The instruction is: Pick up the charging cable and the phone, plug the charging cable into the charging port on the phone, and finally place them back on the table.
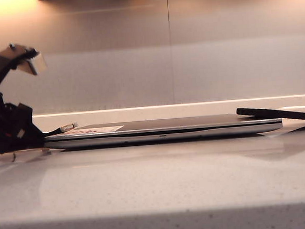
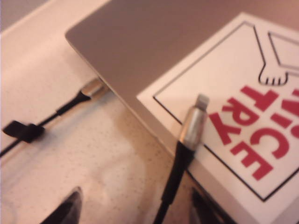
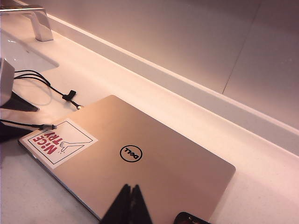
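Observation:
The charging cable (image 2: pixel 194 123) lies with its silvery tip on the laptop's white-and-red sticker (image 2: pixel 243 116). Its black cord runs back between the fingers of my left gripper (image 2: pixel 135 211), which is open and low at the laptop's left end. In the exterior view the cable tip (image 1: pixel 67 128) pokes out beside the left arm (image 1: pixel 12 129). The phone (image 1: pixel 278 114), a thin black slab, rests tilted on the laptop's right end. Its corner (image 3: pixel 189 218) shows beside my right gripper (image 3: pixel 131 187), which hangs shut and empty above the laptop lid.
A closed silver laptop (image 1: pixel 164 130) lies across the pale speckled table (image 1: pixel 157 187). A second black cord (image 2: pixel 91 88) meets the laptop's side edge. A faucet (image 3: pixel 39 21) and sink (image 3: pixel 23 51) sit beyond the laptop's left end, with a wall ledge behind.

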